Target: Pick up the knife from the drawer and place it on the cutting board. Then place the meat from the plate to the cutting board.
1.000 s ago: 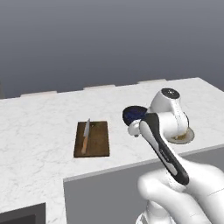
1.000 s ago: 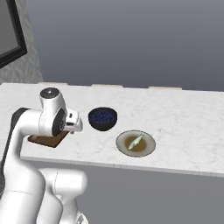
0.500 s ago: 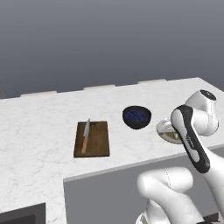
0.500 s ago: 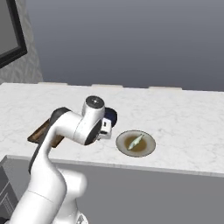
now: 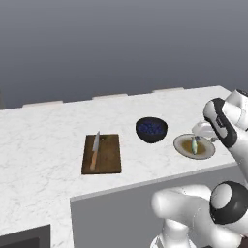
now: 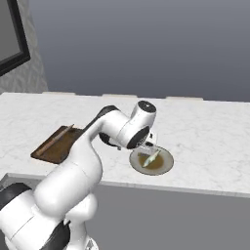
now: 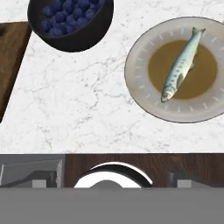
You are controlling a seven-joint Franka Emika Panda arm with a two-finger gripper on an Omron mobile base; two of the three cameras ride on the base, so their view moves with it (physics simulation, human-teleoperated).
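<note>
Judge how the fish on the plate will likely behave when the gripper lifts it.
The fish is long and slim, so gripped mid-body it may sag or pivot. Its silvery skin looks smooth, perhaps slippery. It lies flat on the plate, unlikely to roll, though a nudge could slide it.

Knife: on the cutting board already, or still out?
On it. The knife lies flat along the left half of the cutting board, blade pointing away, nothing gripping it; the fish remains on its plate.
</note>
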